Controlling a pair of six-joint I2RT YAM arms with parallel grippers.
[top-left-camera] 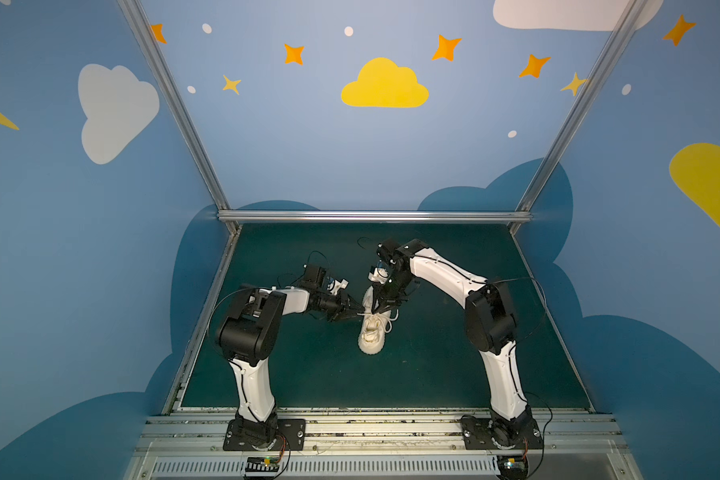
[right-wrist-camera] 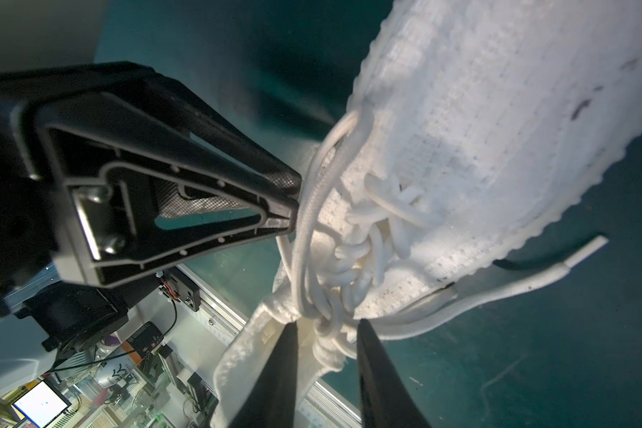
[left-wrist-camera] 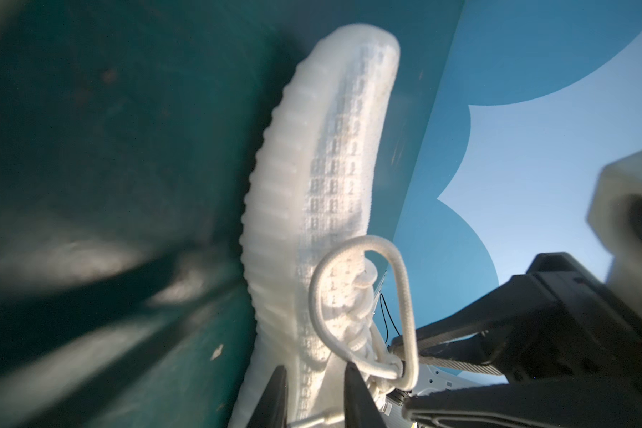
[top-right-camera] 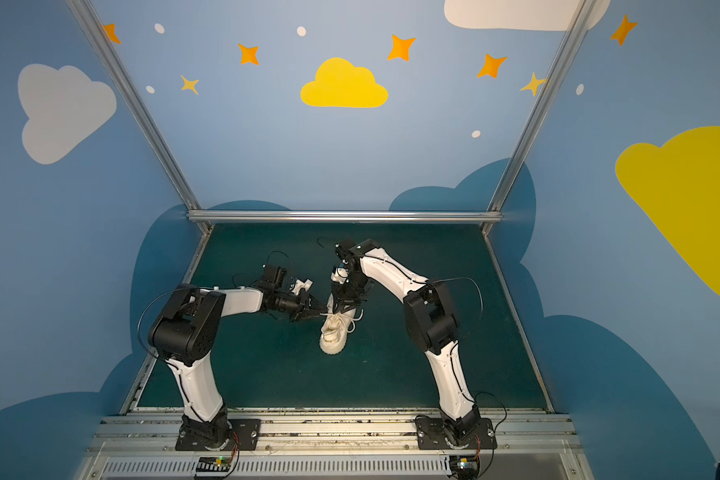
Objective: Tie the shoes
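Where laces [right-wrist-camera: 349, 259] knot on sneaker [top-left-camera: 373, 334] | left gripper [left-wrist-camera: 314, 370]: jaws narrow, grip unclear | right gripper [right-wrist-camera: 328, 326]: grip unclear too

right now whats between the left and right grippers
Looped, knotted laces on the sneaker; in the right wrist view left gripper reaches the loop, right gripper straddles the knot.

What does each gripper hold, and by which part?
Cannot be told: lace loop lies at the left gripper; lace knot sits inside the right gripper, jaws parted.

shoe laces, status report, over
Left gripper at a lace loop, right gripper straddling the lace bundle, grips unclear. Shoe on mat, one lace end loose. Nothing in the way.
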